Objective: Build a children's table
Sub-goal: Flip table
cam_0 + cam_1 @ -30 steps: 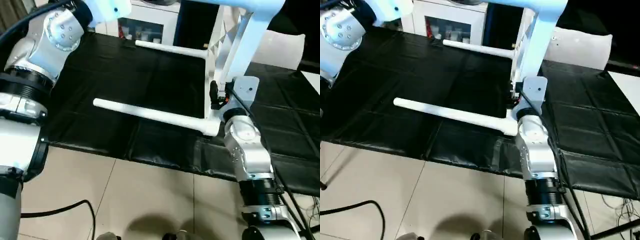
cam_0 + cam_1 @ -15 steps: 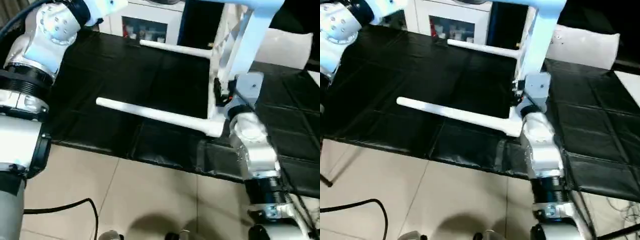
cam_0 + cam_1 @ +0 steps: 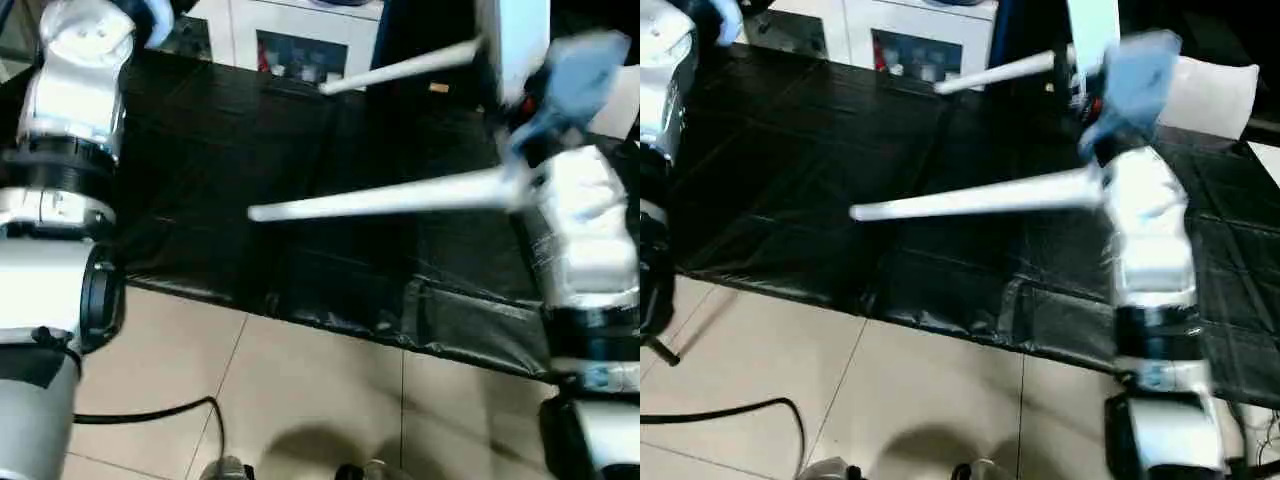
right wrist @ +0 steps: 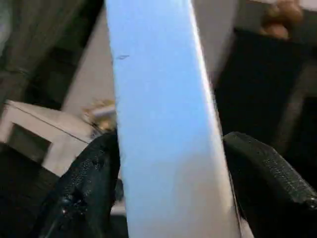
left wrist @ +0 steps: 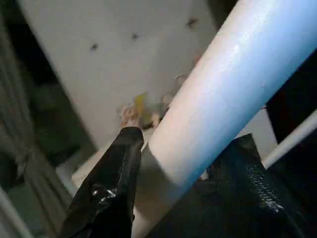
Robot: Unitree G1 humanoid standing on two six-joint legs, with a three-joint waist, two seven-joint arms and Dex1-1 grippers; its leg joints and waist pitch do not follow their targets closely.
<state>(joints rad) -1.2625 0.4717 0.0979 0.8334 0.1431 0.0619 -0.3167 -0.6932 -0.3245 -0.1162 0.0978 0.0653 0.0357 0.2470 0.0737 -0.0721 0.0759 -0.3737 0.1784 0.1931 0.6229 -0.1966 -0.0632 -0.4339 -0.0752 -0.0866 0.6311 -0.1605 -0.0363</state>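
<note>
No brand, label or legible writing appears on any surface.

In my head views the children's table [image 3: 515,40] hangs at upper right above the black quilted mat [image 3: 250,130], its tabletop edge-on. Two white legs point leftward from it: the near leg [image 3: 380,197] crosses mid-frame, the far leg [image 3: 400,68] lies higher. My right forearm [image 3: 1150,250] rises in front of the tabletop and hides the near leg's socket. A white cabinet [image 3: 290,40] stands behind the mat, a white pillow-like block [image 3: 1215,95] sits at right, and a black cable [image 3: 140,415] runs over the tiled floor.

The wrist views add the grips. My left gripper [image 5: 173,193] pinches a white round leg [image 5: 237,84] between its fingers [image 5: 111,188]. My right gripper [image 4: 168,198] clamps the flat white tabletop edge [image 4: 158,114] between its pads [image 4: 86,183].
</note>
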